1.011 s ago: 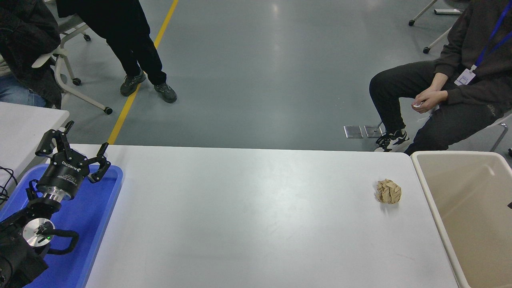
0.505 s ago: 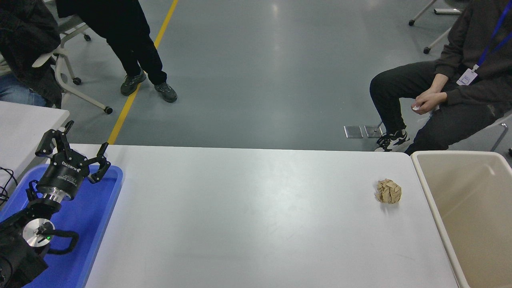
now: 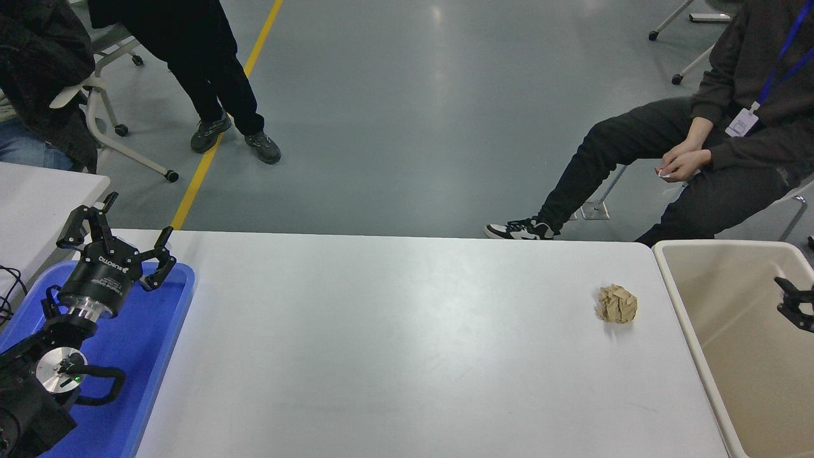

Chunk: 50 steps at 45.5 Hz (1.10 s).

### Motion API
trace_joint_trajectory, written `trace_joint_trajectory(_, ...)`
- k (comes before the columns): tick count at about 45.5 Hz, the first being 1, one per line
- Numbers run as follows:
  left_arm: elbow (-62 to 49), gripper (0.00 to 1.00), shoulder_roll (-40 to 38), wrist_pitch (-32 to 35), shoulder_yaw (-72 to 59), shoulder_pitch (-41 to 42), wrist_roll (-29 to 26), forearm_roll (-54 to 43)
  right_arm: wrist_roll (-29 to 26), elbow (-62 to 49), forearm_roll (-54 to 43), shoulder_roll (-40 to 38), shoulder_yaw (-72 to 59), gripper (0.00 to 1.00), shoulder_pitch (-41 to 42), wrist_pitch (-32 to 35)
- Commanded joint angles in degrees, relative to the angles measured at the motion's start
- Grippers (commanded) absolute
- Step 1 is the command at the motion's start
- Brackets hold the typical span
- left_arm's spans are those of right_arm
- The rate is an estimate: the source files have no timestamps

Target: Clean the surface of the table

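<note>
Hovering over the blue tray, left gripper fingers spread; beige bin holds only the right gripper's tips, state unclear.

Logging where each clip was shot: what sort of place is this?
Probably a robotics lab or test hall: grey floor with a yellow line, wheeled chairs, a seated person wearing a lanyard badge.

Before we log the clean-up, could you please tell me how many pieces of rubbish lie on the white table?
1: a crumpled tan paper ball on the white table surface, near its right end, beside the beige plastic bin. None seems hidden.
</note>
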Motion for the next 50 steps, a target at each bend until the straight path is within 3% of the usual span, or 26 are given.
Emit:
trace_joint_trajectory(1,0.00,1.00,0.00,0.00,0.00,0.00,0.00,-0.04,0.54,1.62,5.01,3.62,1.92,1.00,0.35,4.00)
trace_joint_trajectory(10,0.00,1.00,0.00,0.00,0.00,0.00,0.00,0.04,1.33,5.39,4.92,5.56,1.40,1.00,0.26,7.17)
trace_joint_trajectory(18,0.00,1.00,0.00,0.00,0.00,0.00,0.00,0.04,5.36,9.62,3.87,6.08,1.05,1.00,0.08,7.08)
trace_joint_trajectory(33,0.00,1.00,0.00,0.00,0.00,0.00,0.00,0.04,10.47,-3.47,-0.26,17.42,0.87,1.00,5.35,5.94)
trace_joint_trajectory(50,0.00,1.00,0.00,0.00,0.00,0.00,0.00,0.04,10.38,-3.57,-0.17,17.42,-1.85,1.00,6.15,6.11)
